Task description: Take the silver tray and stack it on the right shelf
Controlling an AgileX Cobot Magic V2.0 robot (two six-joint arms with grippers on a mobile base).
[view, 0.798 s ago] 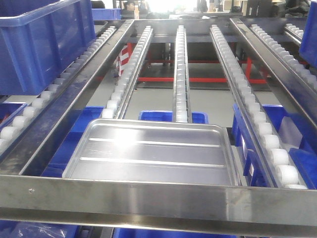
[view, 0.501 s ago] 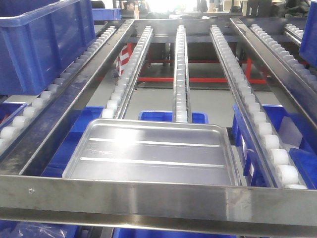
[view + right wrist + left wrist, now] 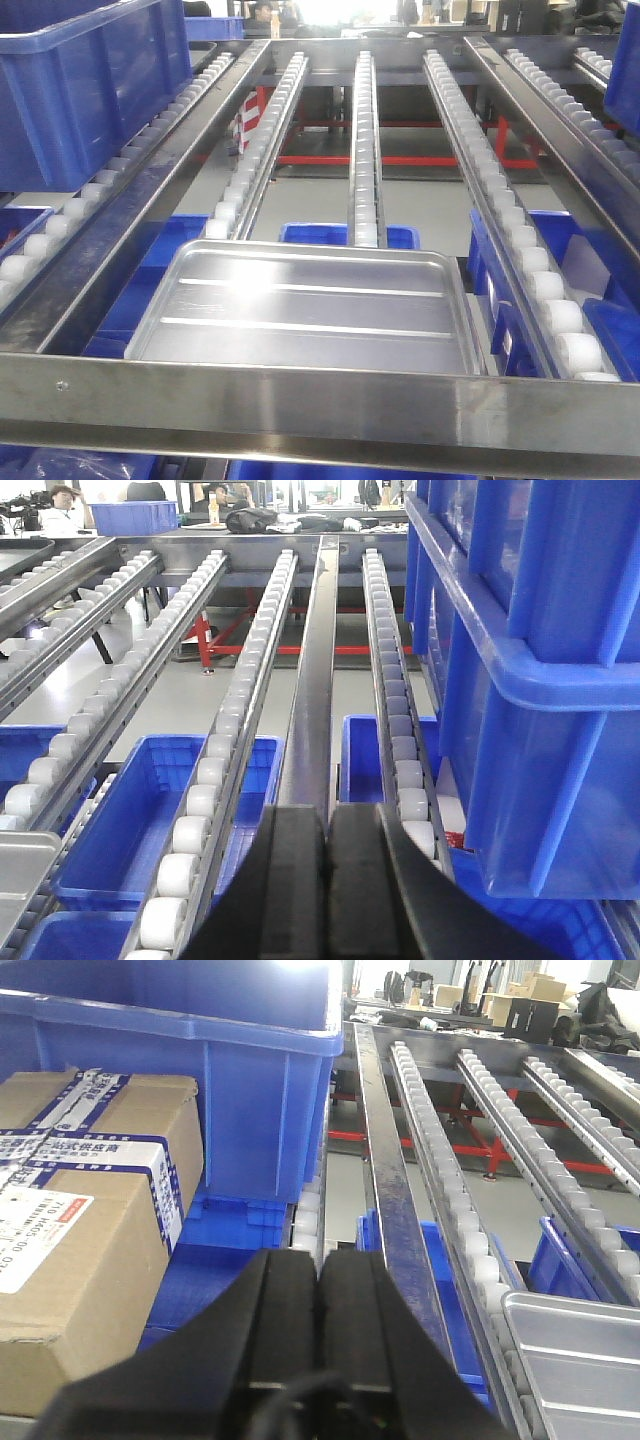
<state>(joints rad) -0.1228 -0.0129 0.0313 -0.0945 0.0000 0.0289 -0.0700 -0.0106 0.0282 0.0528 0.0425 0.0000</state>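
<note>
Shiny metal tray [image 3: 310, 310]: shallow, rectangular, rounded corners, raised rim, two long ridges across the base, glare patch on the left half. Lying flat at the near end of the shelf [image 3: 170, 180], on top of the small white rollers [image 3: 365, 150]. Near rim just behind the flat brushed-steel front bar [image 3: 320, 400]. Covering the ends of the left and middle roller rows, with the right row just beside its right rim. Contact there hard to tell.

Steel-framed shelf, lengthwise roller rows, smooth sloping side rails. Glossy blue plastic lower bins [image 3: 345, 235] under the rollers. Big ribbed left bin [image 3: 90, 90] on the next lane over.

Left gripper [image 3: 320, 1260]: matte black fingers [image 3: 285, 1300] pressed together, nothing between them. Hovering low at the shelf's left edge, apart from the tray; only a tray corner visible at lower right of that view. Brown cardboard box [image 3: 80, 1210] with printed tape and a white label to its left.

Right gripper [image 3: 328, 812]: same black fingers, nearly closed, holding nothing. Over a steel rail near the shelf's right side, well apart from the tray, which shows only as a grey corner at lower left of that view. Tall blue right bin [image 3: 530, 680] with a thick lip close on its right.
</note>
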